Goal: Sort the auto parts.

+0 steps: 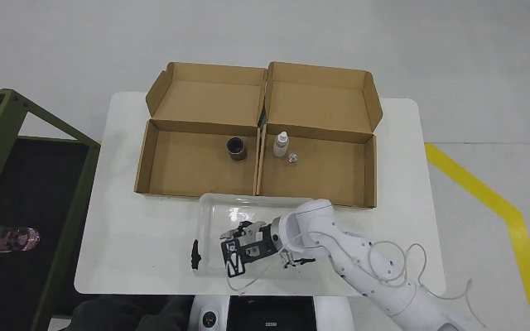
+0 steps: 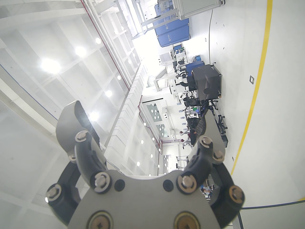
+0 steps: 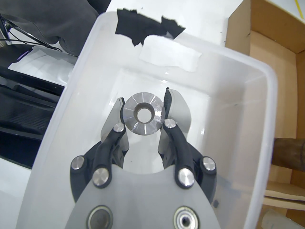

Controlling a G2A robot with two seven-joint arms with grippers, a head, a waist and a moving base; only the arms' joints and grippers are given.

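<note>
"How many parts can you count?"

"One metal ring (image 3: 153, 120), clamped in your right gripper (image 3: 143, 97) inside the one clear bin (image 3: 238, 110) at the desk's near edge. The left box (image 1: 199, 161) holds one dark cylinder (image 1: 238, 149). The right box (image 1: 331, 170) holds one white bottle (image 1: 282, 145) and one small silvery piece."

"Left gripper (image 2: 140, 109)?"

"Spread apart, empty."

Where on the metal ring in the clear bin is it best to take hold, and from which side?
Take the ring by its outer rim, at two opposite points, coming straight down from above into the bin. Its flat face with the hole points up, and it sits apart from the walls, so the round rim is probably the easiest part to pinch. The right end effector grips it this way.
</note>
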